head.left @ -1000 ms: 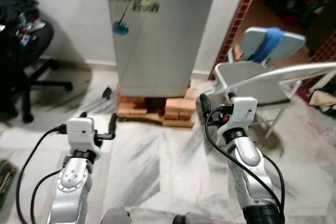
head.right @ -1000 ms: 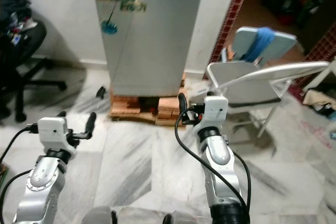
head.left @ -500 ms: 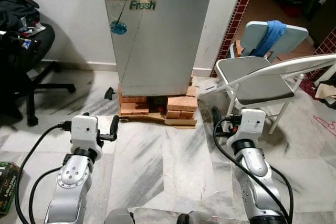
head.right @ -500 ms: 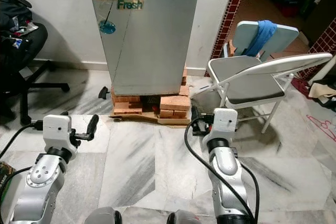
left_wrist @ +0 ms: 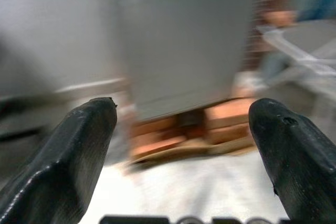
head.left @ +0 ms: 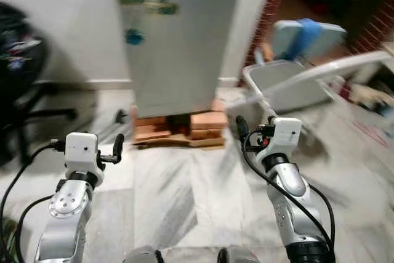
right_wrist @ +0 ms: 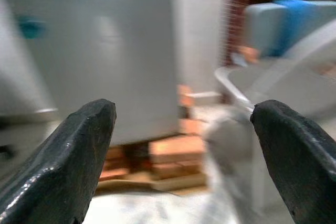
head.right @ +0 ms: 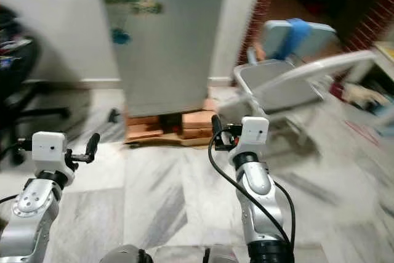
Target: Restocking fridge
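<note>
Whole view has gone blurry compared to half a second back, so the camera's swinging, not the stuff moving. Left to right: office chair [head.left: 21, 84] by the wall, left gripper [left_wrist: 181, 124] spread wide and holding nothing, then the fridge [head.left: 178, 35], door shut, up on its bricks [head.left: 178, 129], right gripper [right_wrist: 184, 129] also gaping and empty, folding chair [head.left: 295, 72] at right. Looks like it's mid-approach; no restocking begun.
</note>
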Motion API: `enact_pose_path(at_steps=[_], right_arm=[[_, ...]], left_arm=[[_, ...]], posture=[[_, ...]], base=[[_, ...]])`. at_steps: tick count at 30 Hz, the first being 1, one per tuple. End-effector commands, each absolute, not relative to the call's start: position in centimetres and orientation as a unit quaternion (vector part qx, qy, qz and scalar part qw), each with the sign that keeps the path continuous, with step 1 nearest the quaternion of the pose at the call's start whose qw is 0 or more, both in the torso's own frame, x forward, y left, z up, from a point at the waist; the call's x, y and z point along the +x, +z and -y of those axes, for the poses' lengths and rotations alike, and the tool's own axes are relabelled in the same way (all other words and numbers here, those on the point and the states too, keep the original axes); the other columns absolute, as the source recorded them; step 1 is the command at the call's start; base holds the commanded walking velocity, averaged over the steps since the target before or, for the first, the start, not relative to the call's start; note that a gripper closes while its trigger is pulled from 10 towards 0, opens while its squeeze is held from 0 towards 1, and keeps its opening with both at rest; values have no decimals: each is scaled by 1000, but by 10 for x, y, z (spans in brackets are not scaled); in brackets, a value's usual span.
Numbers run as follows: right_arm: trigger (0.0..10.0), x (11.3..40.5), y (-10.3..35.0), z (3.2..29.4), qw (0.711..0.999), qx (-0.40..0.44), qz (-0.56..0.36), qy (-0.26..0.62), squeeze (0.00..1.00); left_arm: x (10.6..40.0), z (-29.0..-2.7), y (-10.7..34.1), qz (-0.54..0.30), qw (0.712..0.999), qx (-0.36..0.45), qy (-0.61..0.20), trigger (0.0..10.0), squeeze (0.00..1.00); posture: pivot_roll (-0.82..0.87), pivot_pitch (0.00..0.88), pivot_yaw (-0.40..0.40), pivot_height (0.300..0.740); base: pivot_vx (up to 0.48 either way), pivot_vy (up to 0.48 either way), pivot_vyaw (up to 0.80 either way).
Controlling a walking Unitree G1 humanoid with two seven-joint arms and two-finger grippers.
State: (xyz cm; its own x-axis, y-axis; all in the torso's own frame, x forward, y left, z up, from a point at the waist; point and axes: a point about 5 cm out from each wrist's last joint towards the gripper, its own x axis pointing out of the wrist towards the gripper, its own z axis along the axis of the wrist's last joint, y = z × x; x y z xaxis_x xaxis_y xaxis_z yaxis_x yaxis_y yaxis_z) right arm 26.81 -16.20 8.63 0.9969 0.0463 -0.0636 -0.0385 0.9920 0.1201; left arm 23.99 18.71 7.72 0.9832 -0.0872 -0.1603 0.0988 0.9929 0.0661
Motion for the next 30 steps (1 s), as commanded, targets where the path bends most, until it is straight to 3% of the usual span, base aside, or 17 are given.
enact_pose_path(at_steps=[1,10,17,23,30], right_arm=[[10000,270,87,156,997,73,-26,18,0],[10000,267,85,159,997,71,-26,11,0],[10000,278,92,157,998,64,-14,20,0],[10000,281,92,156,998,62,-13,21,0],[10000,284,93,156,998,52,-11,30,0]], left_arm=[[236,-190,77,-82,994,50,-51,10000,0],[248,-182,82,-74,993,52,-82,10000,0],[253,-185,86,-63,994,55,-73,10000,0],[252,-184,83,-68,993,56,-83,10000,0],[254,-185,86,-53,994,39,-87,10000,0]], posture=[[78,20,2,740],[60,24,-3,740],[79,36,-17,740],[83,39,-17,740],[84,34,-37,740]], base=[[0,480,0],[0,480,0],[0,480,-761],[0,480,0],[0,464,-766]])
